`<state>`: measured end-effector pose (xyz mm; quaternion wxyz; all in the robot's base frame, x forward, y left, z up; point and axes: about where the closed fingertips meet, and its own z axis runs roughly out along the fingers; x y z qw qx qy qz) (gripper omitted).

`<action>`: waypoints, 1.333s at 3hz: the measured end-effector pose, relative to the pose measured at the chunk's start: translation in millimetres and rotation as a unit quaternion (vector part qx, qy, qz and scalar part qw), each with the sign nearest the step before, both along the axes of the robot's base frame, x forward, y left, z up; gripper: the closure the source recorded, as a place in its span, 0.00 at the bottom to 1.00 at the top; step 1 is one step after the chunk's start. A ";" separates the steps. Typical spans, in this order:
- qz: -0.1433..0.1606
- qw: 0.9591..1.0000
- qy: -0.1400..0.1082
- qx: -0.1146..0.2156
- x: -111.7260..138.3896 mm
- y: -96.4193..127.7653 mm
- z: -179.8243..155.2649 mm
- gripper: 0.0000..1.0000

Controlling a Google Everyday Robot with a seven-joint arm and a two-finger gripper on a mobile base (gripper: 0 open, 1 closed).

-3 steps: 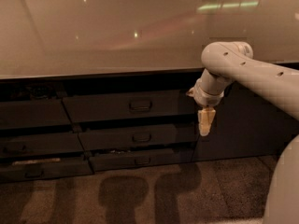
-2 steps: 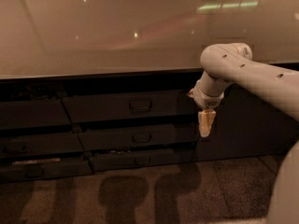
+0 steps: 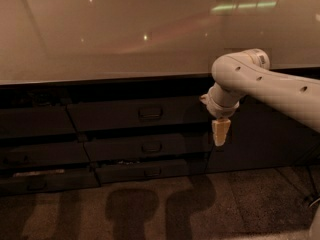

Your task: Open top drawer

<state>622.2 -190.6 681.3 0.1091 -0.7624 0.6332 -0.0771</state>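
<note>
The arm has turned slightly since a second ago: gripper (image 3: pixel 220 133) is hanging just right of top drawer (image 3: pixel 115 115), open or closed can't tell.

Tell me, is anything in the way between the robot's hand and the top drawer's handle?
Nothing visible. The gripper hangs near the right end of the top drawer, lower than its handle, with only open air between.

Your only camera faces the bench (image 3: pixel 100 44) head-on from mid-range, tilted slightly down to the floor (image 3: pixel 250 204). The arm (image 3: pixel 270 86) enters from the right, its end effector (image 3: pixel 220 133) hanging beside the top drawer (image 3: pixel 115 115).
</note>
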 end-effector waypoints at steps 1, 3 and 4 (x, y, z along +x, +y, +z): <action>-0.024 1.000 0.010 -0.011 22.3 -12.3 9.6 0.00; -0.014 0.999 0.034 0.022 28.5 -22.8 -10.6 0.00; 0.012 0.996 0.059 0.059 34.4 -28.4 -32.0 0.00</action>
